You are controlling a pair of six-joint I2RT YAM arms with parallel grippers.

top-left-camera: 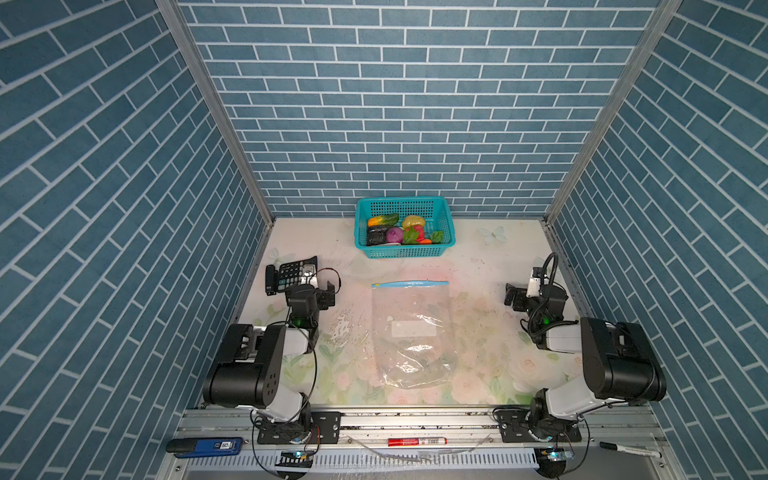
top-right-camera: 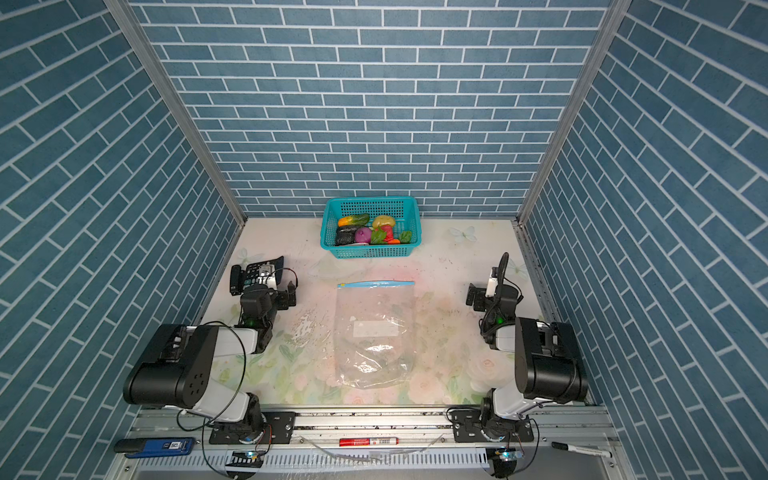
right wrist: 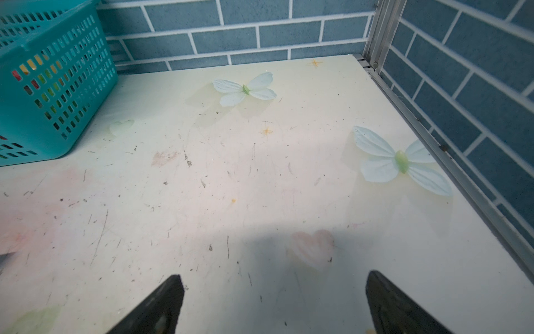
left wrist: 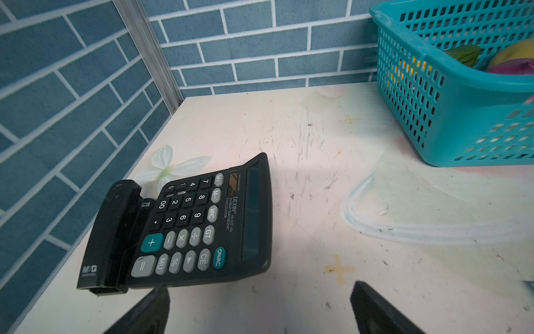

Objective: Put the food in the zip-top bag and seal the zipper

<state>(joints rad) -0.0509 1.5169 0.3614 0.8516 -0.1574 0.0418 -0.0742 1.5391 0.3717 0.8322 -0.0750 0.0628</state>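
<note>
The food lies heaped in a teal mesh basket (top-left-camera: 401, 200) at the back: a purple onion (top-left-camera: 394, 235), a yellow fruit (top-left-camera: 413, 221), an orange-green cucumber-like piece (top-left-camera: 382, 219) and a red piece (top-left-camera: 419, 232). In front of it, flat on the table, lies the clear zip-top bag (top-left-camera: 411, 332) (top-right-camera: 374, 332) with nothing in it. Its light-blue zipper (top-left-camera: 415, 284) runs along the far edge, with the yellow slider (top-left-camera: 375, 285) at the left end. My left gripper (top-left-camera: 321, 286) (left wrist: 261, 287) is open to the bag's left. To the bag's right my right gripper (top-left-camera: 523, 286) (right wrist: 274, 276) is open over bare table.
A black calculator (top-left-camera: 295, 270) (left wrist: 202, 219) and a black stapler (left wrist: 107, 231) lie just ahead of the left gripper, by the left wall. Brick-patterned walls close three sides. On the front rail lie a blue tool (top-left-camera: 208, 445), a red marker (top-left-camera: 417, 441) and a black marker (top-left-camera: 627, 449).
</note>
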